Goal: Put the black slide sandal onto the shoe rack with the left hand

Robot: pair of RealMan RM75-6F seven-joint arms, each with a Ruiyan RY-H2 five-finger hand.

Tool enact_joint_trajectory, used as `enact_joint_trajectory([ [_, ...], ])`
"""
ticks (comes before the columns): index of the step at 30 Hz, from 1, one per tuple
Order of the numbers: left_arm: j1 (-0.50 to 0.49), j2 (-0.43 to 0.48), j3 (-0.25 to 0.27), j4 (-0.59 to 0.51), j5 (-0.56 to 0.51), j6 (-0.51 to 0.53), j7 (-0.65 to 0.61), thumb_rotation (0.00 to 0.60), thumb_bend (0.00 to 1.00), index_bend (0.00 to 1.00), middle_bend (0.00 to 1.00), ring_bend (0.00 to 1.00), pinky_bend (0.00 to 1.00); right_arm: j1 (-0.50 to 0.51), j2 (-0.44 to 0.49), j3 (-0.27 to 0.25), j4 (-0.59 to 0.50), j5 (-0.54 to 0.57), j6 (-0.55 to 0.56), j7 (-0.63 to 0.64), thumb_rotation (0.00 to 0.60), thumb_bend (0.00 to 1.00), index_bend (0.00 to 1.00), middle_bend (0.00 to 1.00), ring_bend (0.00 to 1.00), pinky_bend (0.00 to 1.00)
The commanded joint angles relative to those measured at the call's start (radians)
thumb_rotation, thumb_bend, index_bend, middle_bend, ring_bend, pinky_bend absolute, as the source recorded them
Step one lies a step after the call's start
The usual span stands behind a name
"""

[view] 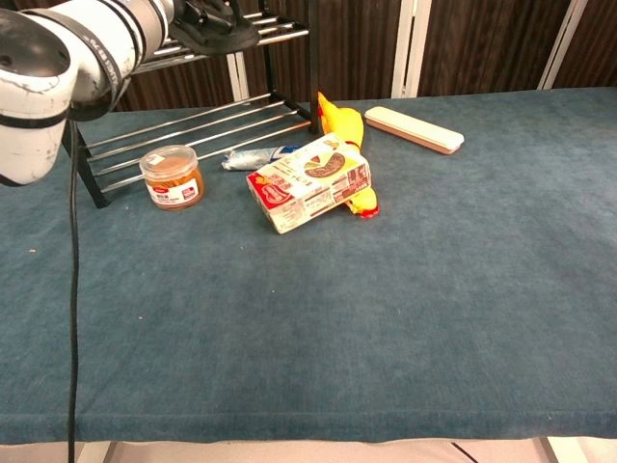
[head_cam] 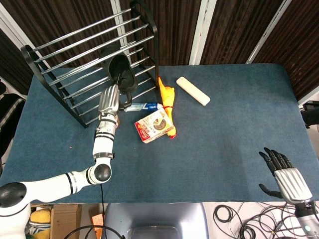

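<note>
The black slide sandal [head_cam: 121, 70] hangs in the air over the right end of the shoe rack [head_cam: 84, 30], its opening turned up towards the head camera. My left hand [head_cam: 111, 98] grips it by its near end, with the forearm stretching back to the table's near left. In the chest view the sandal [view: 220, 27] shows at the top edge, level with the rack's [view: 313, 58] upper bars; whether it touches them I cannot tell. My right hand [head_cam: 287, 179] hovers over the near right corner, fingers spread, holding nothing.
An orange jar [view: 172, 177] stands in front of the rack's lower bars. A toothpaste tube [head_cam: 144, 106], a snack box [head_cam: 154, 125] and a yellow rubber chicken [head_cam: 167, 97] lie just right of the rack. A cream case [head_cam: 193, 90] lies further right.
</note>
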Motion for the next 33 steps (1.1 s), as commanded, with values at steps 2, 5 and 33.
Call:
enact_joint_trajectory([
  [2,-0.008,-0.024,-0.008,0.023,0.039,-0.003,-0.042,0.555,0.63,0.02,0.25,0.18,0.3,-0.001,0.001,0.0,0.0,0.001,0.001,0.002,0.6,0.18,0.0,0.0,0.0,0.12],
  [5,-0.011,-0.032,-0.009,0.028,0.048,-0.016,-0.057,0.57,0.63,0.02,0.25,0.18,0.29,-0.001,0.001,0.001,-0.001,-0.001,0.003,0.002,0.6,0.18,0.0,0.0,0.0,0.12],
  [33,0.384,0.378,0.313,-0.533,0.562,0.116,-0.244,0.479,0.47,0.02,0.18,0.14,0.25,-0.002,-0.016,0.0,-0.001,0.006,-0.01,-0.048,0.6,0.18,0.0,0.0,0.0,0.12],
])
